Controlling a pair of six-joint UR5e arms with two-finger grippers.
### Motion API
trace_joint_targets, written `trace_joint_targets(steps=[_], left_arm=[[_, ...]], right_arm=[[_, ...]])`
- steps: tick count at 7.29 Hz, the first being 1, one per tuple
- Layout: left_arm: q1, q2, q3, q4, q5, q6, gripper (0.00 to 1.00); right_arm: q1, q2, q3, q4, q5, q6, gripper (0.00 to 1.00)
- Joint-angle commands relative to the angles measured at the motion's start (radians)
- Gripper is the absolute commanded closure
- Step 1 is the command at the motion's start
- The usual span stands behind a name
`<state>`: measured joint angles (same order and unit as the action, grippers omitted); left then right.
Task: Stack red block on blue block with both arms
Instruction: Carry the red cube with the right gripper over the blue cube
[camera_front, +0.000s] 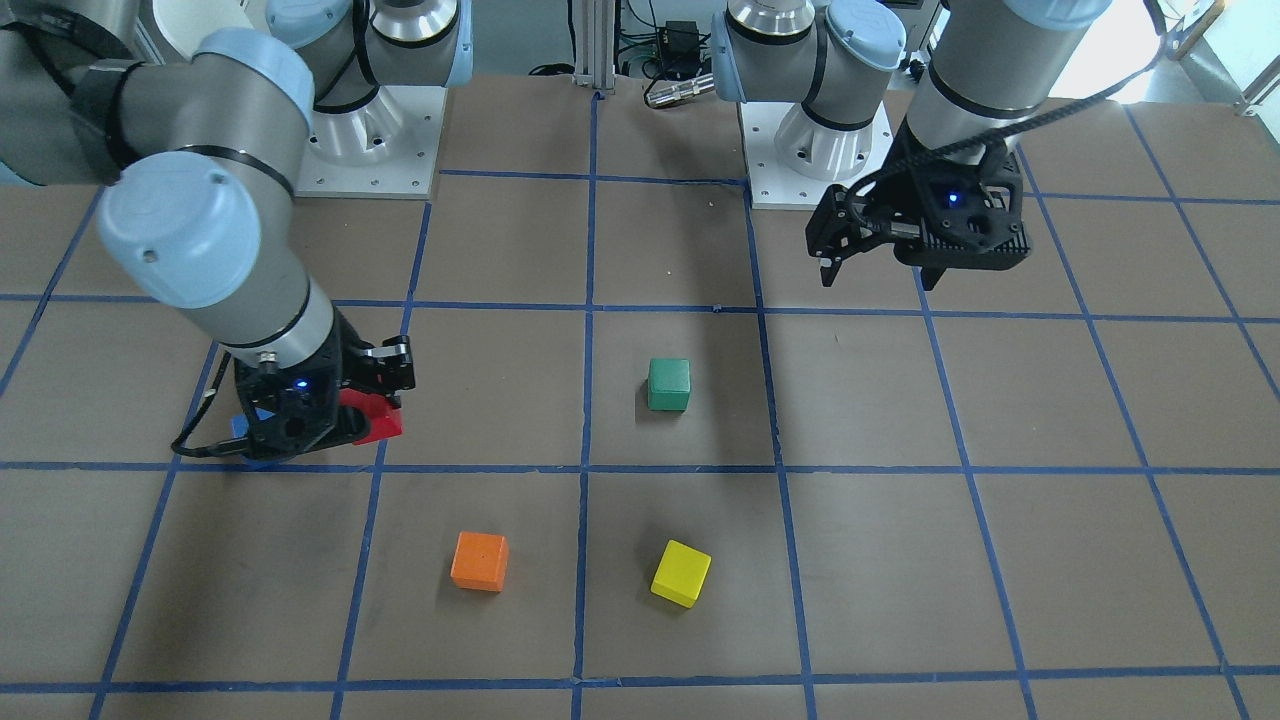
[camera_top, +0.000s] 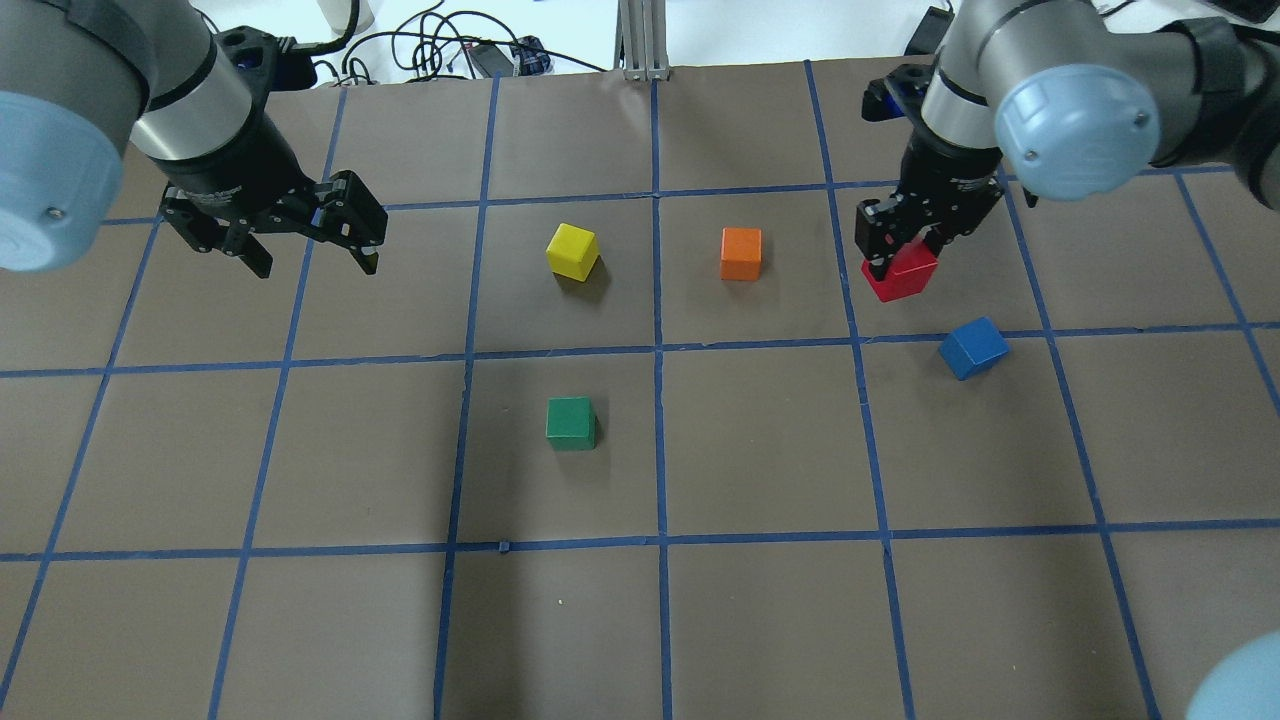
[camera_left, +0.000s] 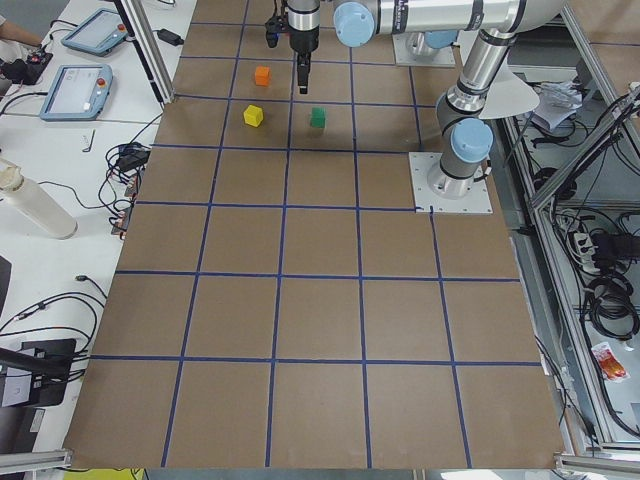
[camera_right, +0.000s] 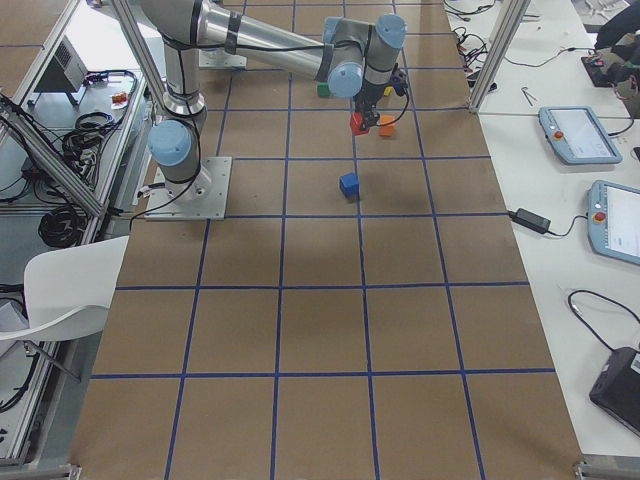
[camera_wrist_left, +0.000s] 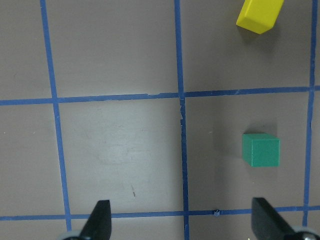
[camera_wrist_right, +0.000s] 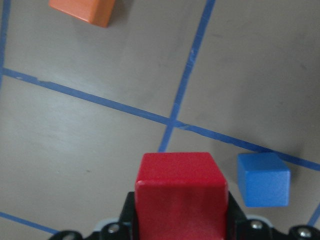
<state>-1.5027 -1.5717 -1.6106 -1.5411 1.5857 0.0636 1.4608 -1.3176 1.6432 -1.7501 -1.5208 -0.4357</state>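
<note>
Green came first, nearest the robot: the green block (camera_top: 571, 422) sat alone on the brown worktop (camera_top: 760, 620), just left of the middle tape line (camera_top: 659, 400) in the overhead view. A little farther out and well over on the robot's right, the blue block (camera_top: 973, 347) lay on the worktop, turned at an angle to the grid, its far edge at a cross line of tape. And beyond it, there it was: the red block (camera_top: 900, 275), clamped between the fingers of the right pincer (camera_top: 905, 258)! The right wrist camera showed the red block large and square in the grip, the blue one smaller, off to one side, near it but clearly apart; red was not over blue. It was held well above the worktop. Across on the other side, the left pincer (camera_top: 317, 268) hung above the worktop with its fingers spread wide, holding nothing. Farthest out, the yellow block (camera_top: 572, 250) and the orange block (camera_top: 741, 253) sat either side of the middle line.
</note>
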Motion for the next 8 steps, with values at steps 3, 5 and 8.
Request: trace_joint_targets(steps=[3,5,8], left_arm=[[-0.139,-0.005,0.086,-0.085,0.003,-0.069,0.0],[-0.162,0.047,0.052,-0.088,-0.009,-0.053,0.0],[-0.093,0.058,0.041,-0.077,-0.051,0.051,0.0]], right_arm=[[-0.118,0.003,0.088,-0.096,-0.088,-0.288,1.0],[-0.132,0.004,0.154,-0.233,-0.088,-0.298,1.0],[-0.132,0.023,0.175,-0.233,-0.084,-0.29,1.0]])
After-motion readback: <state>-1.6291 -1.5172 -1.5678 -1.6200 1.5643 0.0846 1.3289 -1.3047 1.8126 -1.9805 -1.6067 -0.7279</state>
